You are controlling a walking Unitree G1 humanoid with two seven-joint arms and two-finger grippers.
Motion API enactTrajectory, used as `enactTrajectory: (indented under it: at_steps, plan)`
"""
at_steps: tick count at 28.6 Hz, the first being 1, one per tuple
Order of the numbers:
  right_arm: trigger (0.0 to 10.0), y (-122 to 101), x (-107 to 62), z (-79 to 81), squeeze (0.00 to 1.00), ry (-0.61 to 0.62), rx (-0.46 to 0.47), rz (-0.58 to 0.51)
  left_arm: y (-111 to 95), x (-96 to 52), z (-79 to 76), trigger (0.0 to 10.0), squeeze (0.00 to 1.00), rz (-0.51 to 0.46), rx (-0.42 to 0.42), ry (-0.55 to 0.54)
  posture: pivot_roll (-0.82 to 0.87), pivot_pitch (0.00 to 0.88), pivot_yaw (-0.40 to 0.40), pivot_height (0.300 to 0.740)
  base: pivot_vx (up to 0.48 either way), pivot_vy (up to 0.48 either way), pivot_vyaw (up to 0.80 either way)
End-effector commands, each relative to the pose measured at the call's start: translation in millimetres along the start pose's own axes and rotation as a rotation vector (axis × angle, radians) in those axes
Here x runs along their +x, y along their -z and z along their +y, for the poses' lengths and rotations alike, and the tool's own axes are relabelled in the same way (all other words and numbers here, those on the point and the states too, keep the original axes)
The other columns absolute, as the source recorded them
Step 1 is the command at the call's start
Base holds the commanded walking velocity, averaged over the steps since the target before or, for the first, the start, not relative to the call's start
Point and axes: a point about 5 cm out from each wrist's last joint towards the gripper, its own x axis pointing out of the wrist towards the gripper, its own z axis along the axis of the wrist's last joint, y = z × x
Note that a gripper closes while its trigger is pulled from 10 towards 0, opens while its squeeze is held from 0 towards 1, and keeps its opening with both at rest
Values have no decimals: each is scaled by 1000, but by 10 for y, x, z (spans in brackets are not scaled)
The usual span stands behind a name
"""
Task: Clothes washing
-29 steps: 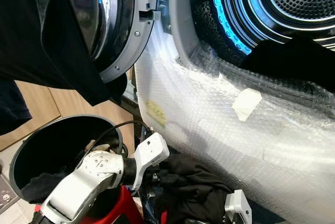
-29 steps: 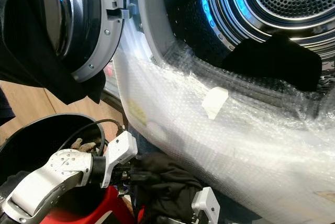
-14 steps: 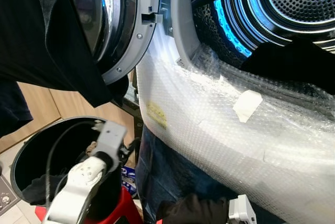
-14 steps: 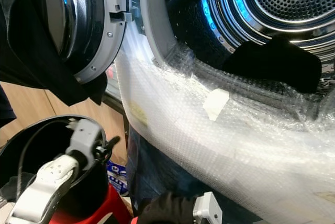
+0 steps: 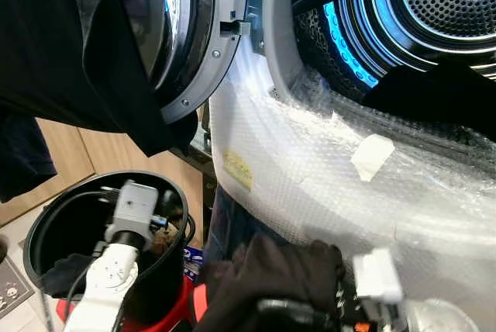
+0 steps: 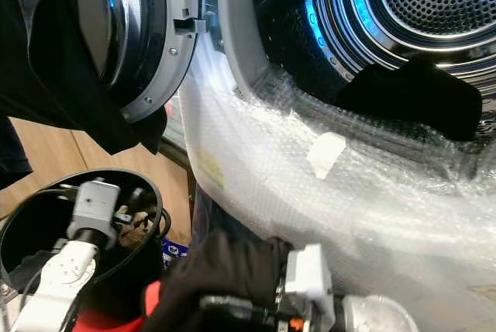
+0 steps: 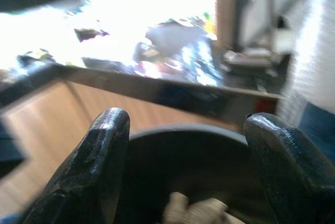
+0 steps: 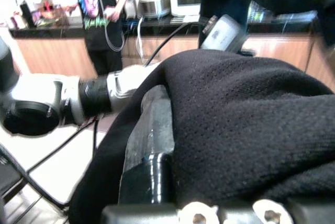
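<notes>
I am counting four dark garments: one black garment (image 5: 271, 274) draping over the right end effector (image 8: 152, 182), one black shirt (image 5: 70, 53) hanging over the open washer door (image 5: 198, 37), one dark piece (image 6: 418, 95) lying at the drum (image 6: 434, 6) mouth, one dark piece lying in the black bin. The right end effector is clamping the garment below the bubble-wrapped washer front (image 5: 325, 177). The left end effector (image 7: 183, 177) is hovering over one black bin (image 5: 46, 227), fingers (image 7: 104, 145) spread apart. One tape patch (image 5: 370, 157); one yellow label (image 5: 237, 169), writing unreadable.

Left hand (image 7: 183, 171) fingers apart; right hand (image 5: 298, 312) clamped (cloth-draped)
</notes>
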Motion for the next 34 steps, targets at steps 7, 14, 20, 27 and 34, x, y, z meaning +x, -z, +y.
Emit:
enactTrajectory:
  at_steps: [7,14,20,27,34]
  plan:
    - [0,-496,88,-71,0,-10,-125,-150,-37,-40,61,10000,0,-47,26,-50,58,15,-81,740,0,0,0]
    - [0,-1212,114,-201,0,-54,-277,-381,-75,-6,-134,10000,0,-87,33,21,50,13,-73,740,0,0,0]
    - [0,-1876,74,-537,0,74,-443,-547,-15,19,-219,10000,0,-62,37,45,24,12,-64,740,0,0,0]
    - [0,-2489,-112,-773,0,97,-427,-736,-5,40,-210,10000,0,-65,40,40,43,9,-70,740,0,0,0]
    - [0,-2985,-82,-1426,0,489,-377,-724,25,20,-209,10000,0,-57,37,32,43,10,-68,740,0,0,0]
